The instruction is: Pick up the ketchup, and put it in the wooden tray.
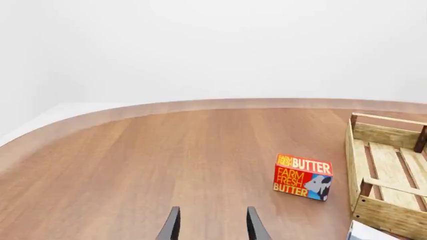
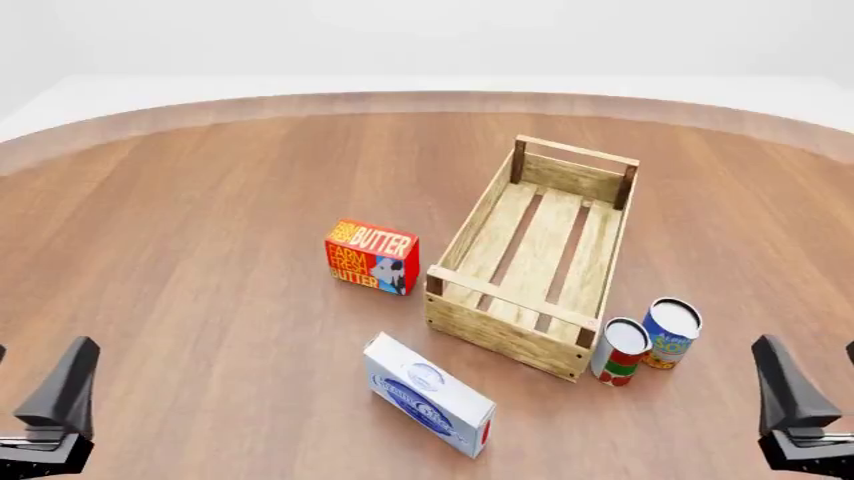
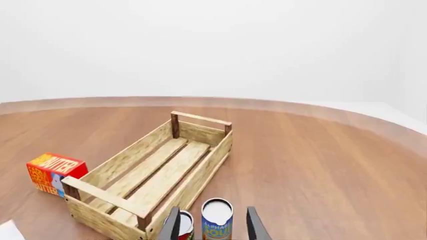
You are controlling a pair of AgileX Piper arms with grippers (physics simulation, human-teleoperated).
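The ketchup shows in none of the views. The wooden tray [image 2: 477, 220] lies empty right of the table's centre, its long side running away from me; it also shows as the tray [image 1: 389, 216] in the left wrist view and the tray [image 3: 200, 181] in the right wrist view. My left gripper [image 2: 30, 392] hovers at the near left corner, open and empty, and the left gripper [image 1: 213, 227] points at bare wood. My right gripper [image 2: 817, 388] is at the near right, open and empty. In its own view the right gripper [image 3: 213, 227] points at two cans.
A red-orange butter box [image 2: 372, 257] stands left of the tray. A white-and-blue box [image 2: 427, 395] lies flat in front of it. A red-and-white can [image 2: 619, 352] and a blue can [image 2: 670, 333] stand at the tray's near right corner. The table's curved far edge [image 2: 400, 103] borders a white floor.
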